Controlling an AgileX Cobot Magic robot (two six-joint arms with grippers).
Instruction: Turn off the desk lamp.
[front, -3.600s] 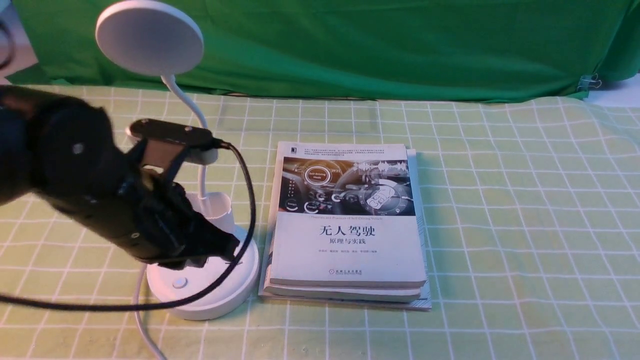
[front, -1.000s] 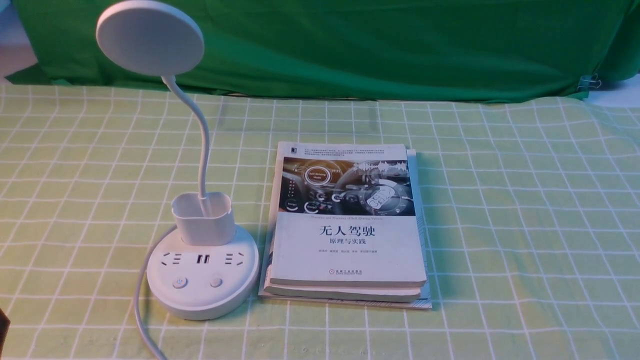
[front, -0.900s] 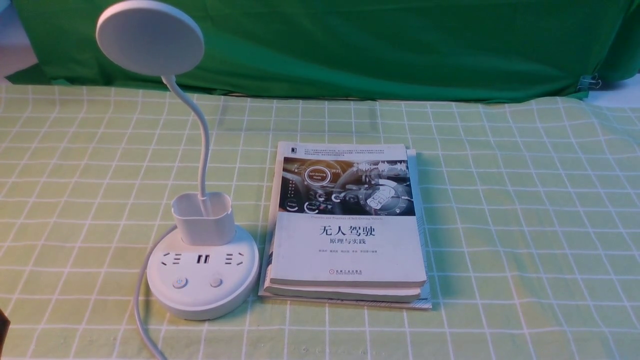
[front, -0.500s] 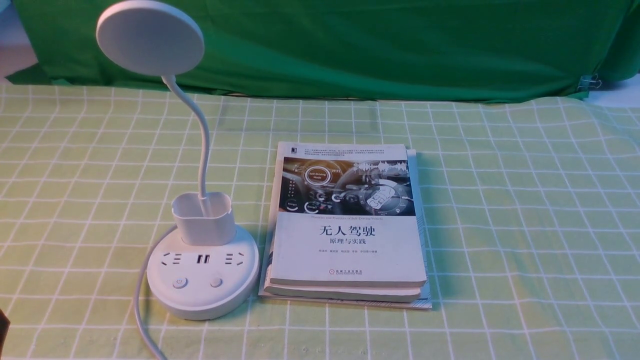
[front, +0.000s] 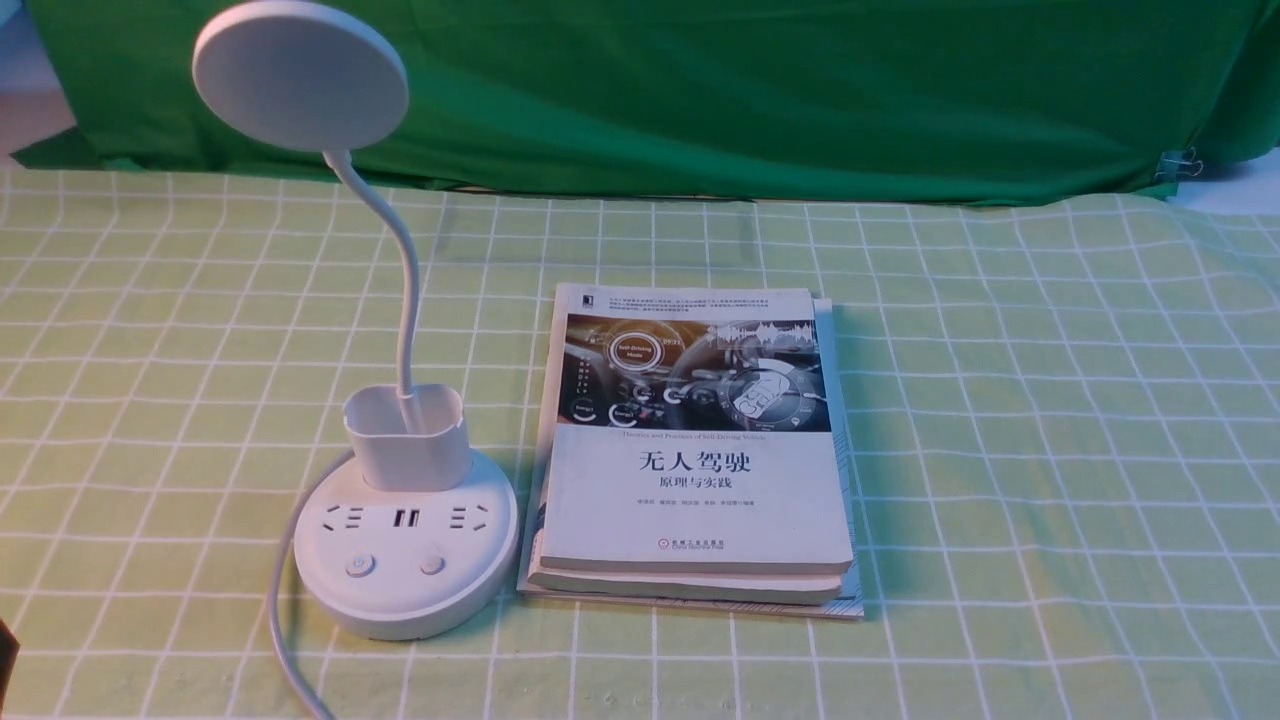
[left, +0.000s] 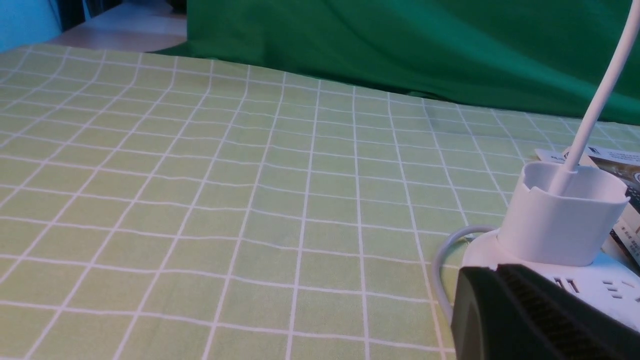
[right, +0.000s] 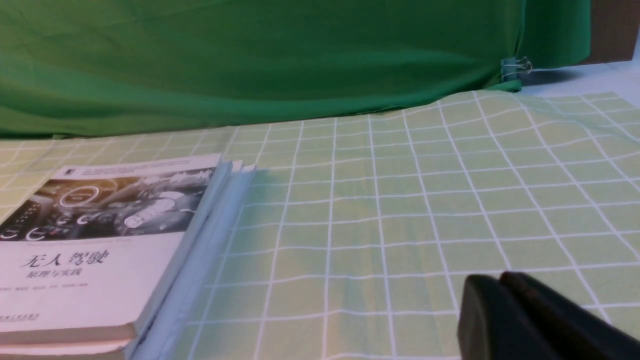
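Observation:
The white desk lamp (front: 405, 560) stands at the front left of the table, with its disc head (front: 300, 75) up on a gooseneck, a small cup holder (front: 408, 435), and two buttons (front: 360, 566) on the round base. The head looks unlit. In the left wrist view the lamp's base and cup (left: 562, 220) lie just beyond my left gripper (left: 497, 272), whose black fingers are pressed together and hold nothing. In the front view only a dark sliver shows at the lower left edge. My right gripper (right: 500, 282) is shut and empty, low over the cloth, right of the books.
A stack of books (front: 695, 450) lies just right of the lamp base; it also shows in the right wrist view (right: 105, 250). The lamp's white cord (front: 285, 640) runs off the table's front. A green-checked cloth (front: 1050, 450) covers the table and a green backdrop (front: 750, 90) hangs behind.
The left arm, which covered the lamp base 3.6 s ago, has drawn back out of the front view. Nothing has moved over the last second.

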